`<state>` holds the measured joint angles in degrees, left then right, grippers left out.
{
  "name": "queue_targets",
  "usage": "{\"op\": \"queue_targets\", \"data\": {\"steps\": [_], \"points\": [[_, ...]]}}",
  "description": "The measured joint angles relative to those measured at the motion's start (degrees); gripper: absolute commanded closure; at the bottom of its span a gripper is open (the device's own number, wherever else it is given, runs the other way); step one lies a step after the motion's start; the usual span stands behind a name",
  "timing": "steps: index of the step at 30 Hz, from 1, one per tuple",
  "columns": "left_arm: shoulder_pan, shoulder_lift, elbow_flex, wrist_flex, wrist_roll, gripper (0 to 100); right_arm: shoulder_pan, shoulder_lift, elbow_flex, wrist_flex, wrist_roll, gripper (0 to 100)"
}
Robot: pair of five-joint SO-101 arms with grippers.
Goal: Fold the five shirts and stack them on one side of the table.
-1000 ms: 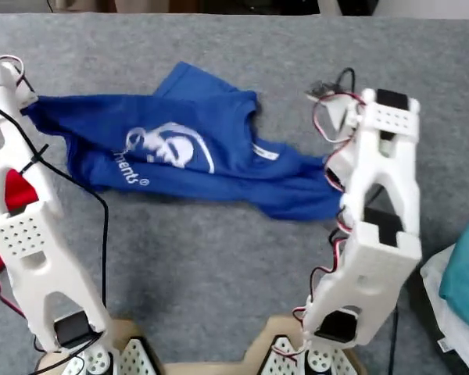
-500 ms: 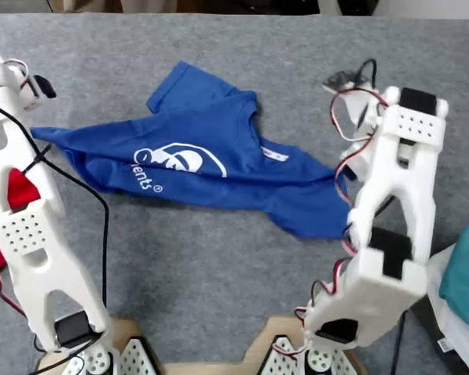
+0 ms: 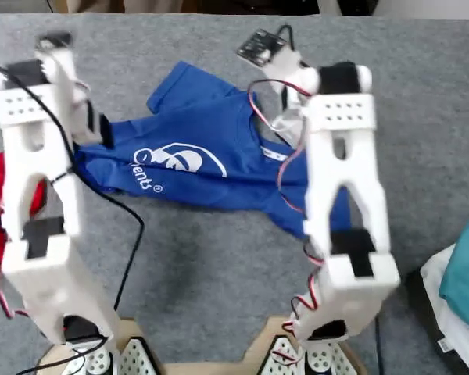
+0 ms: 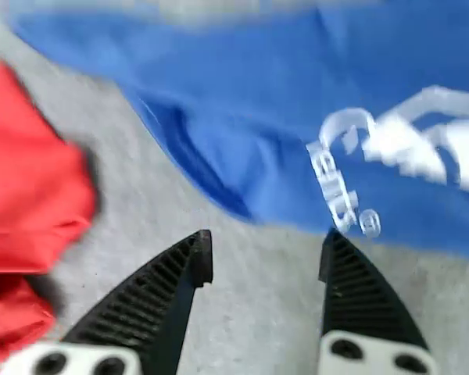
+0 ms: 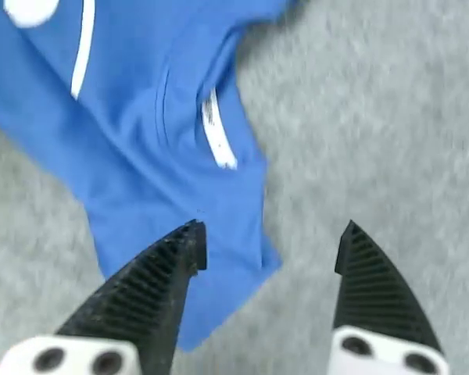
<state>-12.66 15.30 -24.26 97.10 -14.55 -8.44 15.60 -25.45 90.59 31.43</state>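
Spreading is judged pending. Left claw (image 4: pixel 267 238) and right claw (image 5: pixel 273 228) are released, empty. Opposite edges of the shirt (image 3: pixel 195 160) should be pinched evenly.

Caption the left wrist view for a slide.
Open left gripper over the grey table at the edge of the blue shirt, a red shirt beside it.

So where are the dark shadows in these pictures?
Left wrist view: a dark patch beside the red shirt, and a darker band under the blue shirt's fold. High view: a thin shadow on the table along the blue shirt's lower edge.
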Motion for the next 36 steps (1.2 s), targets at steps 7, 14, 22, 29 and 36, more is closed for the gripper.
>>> {"op": "queue_targets", "data": {"steps": [7, 14, 22, 29, 36], "points": [[4.31, -14.42, 34.55, -16.97, 4.75, 78, -4.13, 19.16, -19.34, 0.09, -0.79, 73.2], [4.4, -17.93, 50.9, -33.85, 12.84, 78, -6.59, 38.33, -38.77, -0.18, -0.79, 73.2], [4.4, -15.47, 51.96, -46.77, 23.47, 79, -6.95, 57.85, -57.23, -4.22, -0.88, 73.4], [4.4, -9.67, 51.96, -49.67, 26.73, 79, -6.42, 63.74, -62.68, -9.41, 0.18, 73.7], [4.4, -5.27, 48.0, -49.67, 27.87, 79, -6.15, 64.97, -62.68, -13.1, 5.8, 99.8]]}}
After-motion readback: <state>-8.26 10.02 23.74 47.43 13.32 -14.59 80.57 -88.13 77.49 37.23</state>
